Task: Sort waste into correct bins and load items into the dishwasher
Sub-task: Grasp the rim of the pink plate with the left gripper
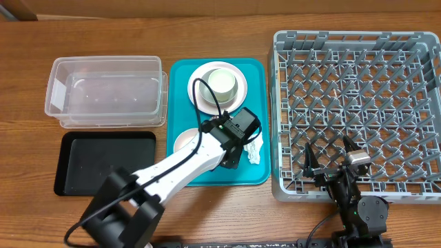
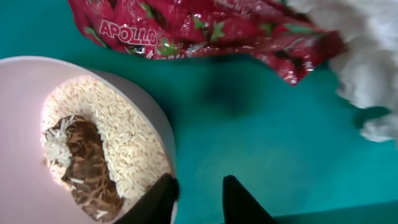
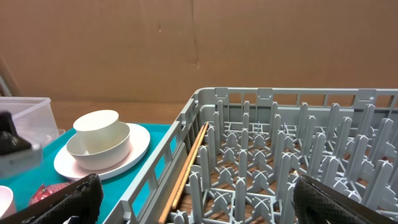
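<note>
Red wrapper (image 2: 205,31) is shiny crinkly foil, teal tray (image 2: 267,143) smooth matt plastic, rack (image 1: 277,110) dull grey plastic, table (image 1: 234,213) wood grain, tissue (image 2: 367,62) soft and fluffy.

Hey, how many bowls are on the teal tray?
3. A small bowl sits nested in a wider bowl on the white plate at the tray's far end; a rice bowl is at its near left. The left arm may hide more.
</note>
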Action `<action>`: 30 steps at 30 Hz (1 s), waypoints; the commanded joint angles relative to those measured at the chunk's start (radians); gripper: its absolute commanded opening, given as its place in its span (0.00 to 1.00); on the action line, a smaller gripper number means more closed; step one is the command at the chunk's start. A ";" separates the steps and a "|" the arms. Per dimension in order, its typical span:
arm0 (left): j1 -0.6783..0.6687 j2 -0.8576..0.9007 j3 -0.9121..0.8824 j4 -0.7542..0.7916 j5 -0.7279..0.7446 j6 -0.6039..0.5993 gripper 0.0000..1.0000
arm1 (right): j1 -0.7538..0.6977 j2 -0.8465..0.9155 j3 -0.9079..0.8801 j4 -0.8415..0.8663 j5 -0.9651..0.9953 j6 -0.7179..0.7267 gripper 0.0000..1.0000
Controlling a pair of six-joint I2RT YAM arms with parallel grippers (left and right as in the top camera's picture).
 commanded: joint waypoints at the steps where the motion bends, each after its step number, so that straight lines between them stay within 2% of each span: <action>1: -0.006 0.021 -0.005 -0.003 -0.019 0.004 0.25 | -0.003 -0.011 -0.011 0.005 0.002 0.001 1.00; 11: -0.005 0.019 0.027 -0.034 -0.047 0.004 0.25 | -0.003 -0.011 -0.011 0.005 0.002 0.001 1.00; 19: -0.006 0.021 0.029 -0.036 -0.057 0.001 0.32 | -0.003 -0.011 -0.011 0.005 0.002 0.001 1.00; 25: -0.006 0.021 0.018 -0.020 -0.047 0.000 0.33 | -0.003 -0.011 -0.011 0.005 0.002 0.001 1.00; 30: -0.006 0.021 0.006 -0.006 -0.047 -0.001 0.27 | -0.003 -0.011 -0.011 0.005 0.002 0.001 1.00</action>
